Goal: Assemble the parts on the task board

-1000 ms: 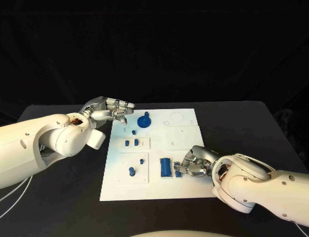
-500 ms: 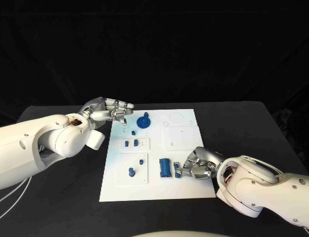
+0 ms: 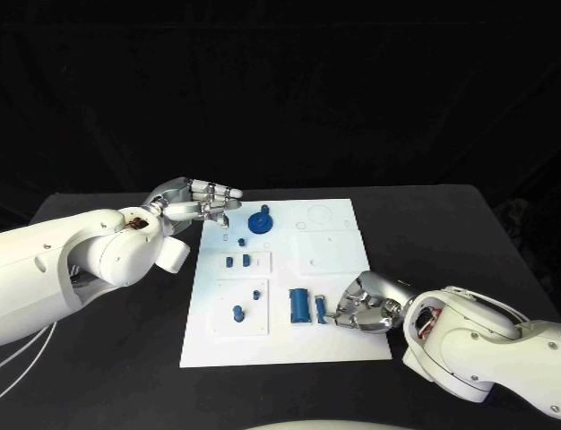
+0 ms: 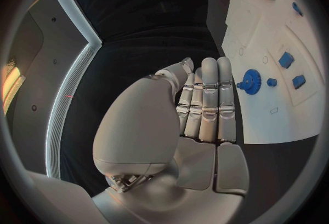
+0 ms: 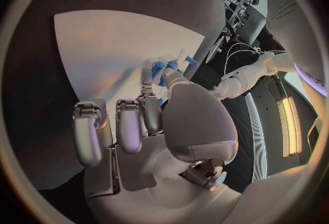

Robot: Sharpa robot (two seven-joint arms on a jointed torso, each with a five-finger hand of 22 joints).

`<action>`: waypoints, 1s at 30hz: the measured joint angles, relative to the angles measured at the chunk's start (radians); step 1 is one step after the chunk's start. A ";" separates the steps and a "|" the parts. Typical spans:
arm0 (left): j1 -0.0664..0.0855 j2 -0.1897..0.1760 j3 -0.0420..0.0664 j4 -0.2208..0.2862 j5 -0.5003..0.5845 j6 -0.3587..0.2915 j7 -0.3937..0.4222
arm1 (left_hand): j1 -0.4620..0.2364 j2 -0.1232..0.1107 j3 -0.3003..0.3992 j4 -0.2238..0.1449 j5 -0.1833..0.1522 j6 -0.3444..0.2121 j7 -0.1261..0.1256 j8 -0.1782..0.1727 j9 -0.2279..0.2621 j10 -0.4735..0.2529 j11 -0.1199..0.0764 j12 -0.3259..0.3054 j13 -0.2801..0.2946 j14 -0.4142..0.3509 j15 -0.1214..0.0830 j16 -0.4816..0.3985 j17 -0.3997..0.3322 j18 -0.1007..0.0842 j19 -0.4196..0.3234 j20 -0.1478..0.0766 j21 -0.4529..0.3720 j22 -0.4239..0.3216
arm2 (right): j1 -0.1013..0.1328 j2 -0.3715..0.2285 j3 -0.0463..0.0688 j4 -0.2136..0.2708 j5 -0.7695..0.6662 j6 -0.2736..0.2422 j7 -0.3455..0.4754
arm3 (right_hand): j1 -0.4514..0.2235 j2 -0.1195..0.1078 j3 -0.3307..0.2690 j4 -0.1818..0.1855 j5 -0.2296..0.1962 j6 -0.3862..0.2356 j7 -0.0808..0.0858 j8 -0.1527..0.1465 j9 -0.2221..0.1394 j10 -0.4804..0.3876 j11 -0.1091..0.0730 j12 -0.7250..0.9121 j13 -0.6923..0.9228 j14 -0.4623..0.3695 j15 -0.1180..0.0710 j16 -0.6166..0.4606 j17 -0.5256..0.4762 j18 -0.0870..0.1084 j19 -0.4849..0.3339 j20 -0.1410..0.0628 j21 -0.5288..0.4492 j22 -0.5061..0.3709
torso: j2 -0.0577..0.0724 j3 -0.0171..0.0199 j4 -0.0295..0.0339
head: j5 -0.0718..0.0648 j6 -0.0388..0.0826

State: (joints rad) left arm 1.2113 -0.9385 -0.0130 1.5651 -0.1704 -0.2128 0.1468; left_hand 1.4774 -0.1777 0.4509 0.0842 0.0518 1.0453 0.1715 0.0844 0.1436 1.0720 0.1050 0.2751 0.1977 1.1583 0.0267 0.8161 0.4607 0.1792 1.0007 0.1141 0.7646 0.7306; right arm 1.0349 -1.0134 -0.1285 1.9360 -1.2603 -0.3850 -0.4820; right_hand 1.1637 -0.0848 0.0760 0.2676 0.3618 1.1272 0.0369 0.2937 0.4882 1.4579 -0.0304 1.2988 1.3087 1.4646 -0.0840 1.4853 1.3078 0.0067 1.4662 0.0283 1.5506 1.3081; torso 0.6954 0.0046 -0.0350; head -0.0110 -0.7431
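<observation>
The white task board [image 3: 309,345] lies in the middle of the black surface [image 3: 449,224]. The right hand [image 3: 366,305] hovers over the board's near right part, its fingers curled down beside a long blue part [image 3: 300,305]; whether it grips anything cannot be told. The left hand [image 3: 201,202] hovers at the board's far left corner, fingers straight and pressed together, holding nothing, near the blue gear [image 3: 263,219].

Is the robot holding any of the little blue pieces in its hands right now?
The left hand holds nothing. The right hand has fingertips above a small blue piece on the task board; whether it grips anything cannot be told.
</observation>
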 measured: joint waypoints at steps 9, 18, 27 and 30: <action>0.000 0.000 0.000 0.000 0.000 0.000 0.000 | 0.000 0.000 0.000 0.000 0.000 0.000 0.000 0.000 0.000 0.000 0.000 0.000 0.000 0.000 0.000 0.000 0.000 0.000 0.000 0.000 0.000 0.000 | -0.017 0.008 -0.001 -0.015 0.004 0.019 0.009 | 0.015 0.015 -0.004 -0.004 -0.004 0.000 0.000 0.000 0.001 0.000 0.000 0.000 0.000 0.000 0.000 0.000 0.000 0.000 0.000 0.000 0.000 0.000 | 0.001 -0.0002 0.0005 | 0.001 -0.002; 0.000 -0.001 0.000 -0.001 0.000 0.000 -0.001 | 0.000 0.000 0.000 0.000 0.000 0.000 0.000 0.000 0.000 0.000 0.000 0.000 -0.001 0.000 0.000 0.000 0.000 0.000 0.000 0.000 0.000 0.000 | -0.020 0.022 0.000 -0.033 0.006 0.009 0.010 | 0.009 0.029 -0.028 0.014 -0.008 0.000 0.000 0.000 0.003 0.002 -0.002 0.008 0.001 0.000 0.000 0.004 0.000 0.000 0.000 0.000 0.005 0.000 | 0.002 0.0002 0.0011 | 0.005 -0.004; 0.000 -0.001 0.000 -0.001 0.000 0.001 -0.001 | 0.000 0.000 0.000 0.000 0.000 0.000 0.000 0.000 0.000 0.000 0.000 0.000 -0.001 0.000 0.000 0.000 0.000 0.000 0.000 0.000 0.000 -0.001 | -0.020 0.029 0.000 -0.039 0.011 0.000 0.010 | 0.005 0.032 -0.033 0.019 -0.008 0.000 0.000 0.000 0.004 0.004 -0.004 0.008 0.000 0.000 0.000 0.004 0.000 0.000 0.000 0.000 0.009 0.000 | 0.002 -0.0001 -0.0002 | 0.006 -0.007; 0.000 -0.001 0.000 -0.001 0.000 0.001 -0.001 | 0.000 0.000 0.000 0.000 0.000 0.000 0.000 0.000 0.000 0.000 0.000 0.000 -0.001 0.000 0.000 0.000 0.000 0.000 0.000 0.000 0.000 -0.001 | -0.020 0.033 0.000 -0.044 0.012 0.001 0.009 | 0.015 0.042 -0.042 0.010 -0.008 0.000 0.000 0.000 0.005 0.004 -0.004 0.008 0.000 0.000 0.000 0.004 0.000 0.000 0.000 0.000 0.009 0.000 | 0.002 -0.0001 0.0000 | 0.006 -0.007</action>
State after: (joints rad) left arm 1.2112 -0.9394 -0.0134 1.5641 -0.1705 -0.2122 0.1454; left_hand 1.4774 -0.1777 0.4509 0.0842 0.0518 1.0453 0.1714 0.0844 0.1437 1.0720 0.1049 0.2751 0.1970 1.1584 0.0267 0.8162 0.4604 0.1791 1.0007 0.1141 0.7647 0.7296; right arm 1.0148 -0.9805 -0.1287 1.8915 -1.2484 -0.3842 -0.4726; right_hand 1.1783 -0.0433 0.0336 0.2781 0.3534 1.1274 0.0371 0.2938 0.4932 1.4616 -0.0340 1.3065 1.3087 1.4646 -0.0840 1.4891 1.3075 0.0067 1.4662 0.0283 1.5593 1.3078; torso 0.6969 0.0045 -0.0350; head -0.0052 -0.7497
